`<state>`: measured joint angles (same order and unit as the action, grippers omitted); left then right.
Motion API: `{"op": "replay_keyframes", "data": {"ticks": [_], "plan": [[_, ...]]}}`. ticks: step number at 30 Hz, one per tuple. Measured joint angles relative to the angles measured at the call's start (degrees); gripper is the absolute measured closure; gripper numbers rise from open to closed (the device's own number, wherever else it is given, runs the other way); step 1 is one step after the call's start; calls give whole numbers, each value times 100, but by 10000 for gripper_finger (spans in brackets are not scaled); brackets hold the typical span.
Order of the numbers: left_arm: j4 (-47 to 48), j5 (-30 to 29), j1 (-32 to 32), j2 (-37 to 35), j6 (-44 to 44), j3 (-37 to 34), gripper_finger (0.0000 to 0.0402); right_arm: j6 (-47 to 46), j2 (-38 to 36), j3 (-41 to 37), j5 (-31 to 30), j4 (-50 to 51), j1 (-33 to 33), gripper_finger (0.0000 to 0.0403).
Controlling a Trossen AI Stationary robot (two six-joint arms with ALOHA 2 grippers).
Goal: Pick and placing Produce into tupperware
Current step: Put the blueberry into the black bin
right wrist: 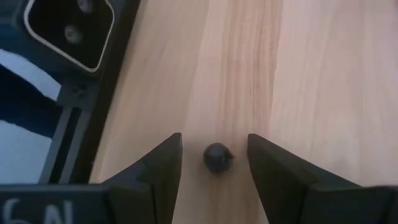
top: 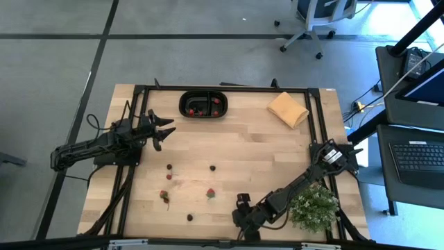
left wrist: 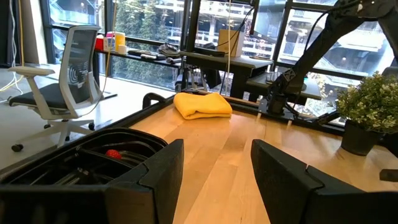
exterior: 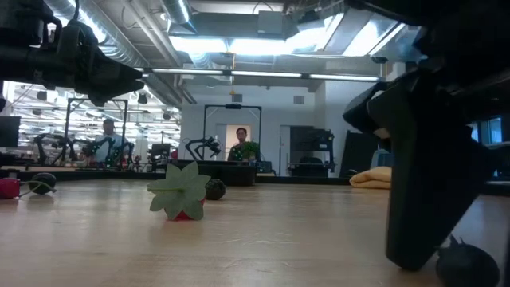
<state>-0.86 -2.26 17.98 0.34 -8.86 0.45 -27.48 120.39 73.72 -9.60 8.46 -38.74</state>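
Note:
The black oval tupperware (top: 203, 104) stands at the table's far edge with a few red pieces in it; it also shows in the left wrist view (left wrist: 112, 152). Several tiny fruits lie loose on the wood, among them a strawberry piece with a green top (top: 210, 193) (exterior: 182, 195) and a dark berry (top: 213, 167). My right gripper (top: 243, 208) (right wrist: 214, 158) is open and low near the table's near edge. Its fingers stand on either side of a dark berry (right wrist: 217, 157) (exterior: 466, 267) without touching it. My left gripper (top: 163, 128) (left wrist: 217, 180) is open and empty, left of the tupperware.
A yellow folded cloth (top: 288, 109) lies at the far right. A leafy potted plant (top: 313, 207) stands at the near right beside my right arm. A black frame rail (right wrist: 81, 106) runs along the table edge close to my right gripper.

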Motion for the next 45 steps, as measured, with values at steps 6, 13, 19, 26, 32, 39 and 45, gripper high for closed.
{"op": "replay_keyframes", "data": {"ticks": [6,13,19,26,32,39,45], "plan": [[0,0,-1,0,-4,1,220,-326,84,12,-19,30,0,250],[0,0,-2,0,-10,1,220,-361,96,15,137,287,14,313],[0,0,-2,0,-13,2,220,-370,97,12,261,346,17,338],[0,0,-2,0,-13,0,220,-689,101,76,323,436,44,340],[0,0,-2,0,-15,0,220,-855,146,682,539,1345,294,342],[0,0,-2,0,-17,0,220,136,163,1660,407,3337,1026,344],[0,0,0,0,-17,0,220,1142,160,2283,378,3924,1782,344]]}}
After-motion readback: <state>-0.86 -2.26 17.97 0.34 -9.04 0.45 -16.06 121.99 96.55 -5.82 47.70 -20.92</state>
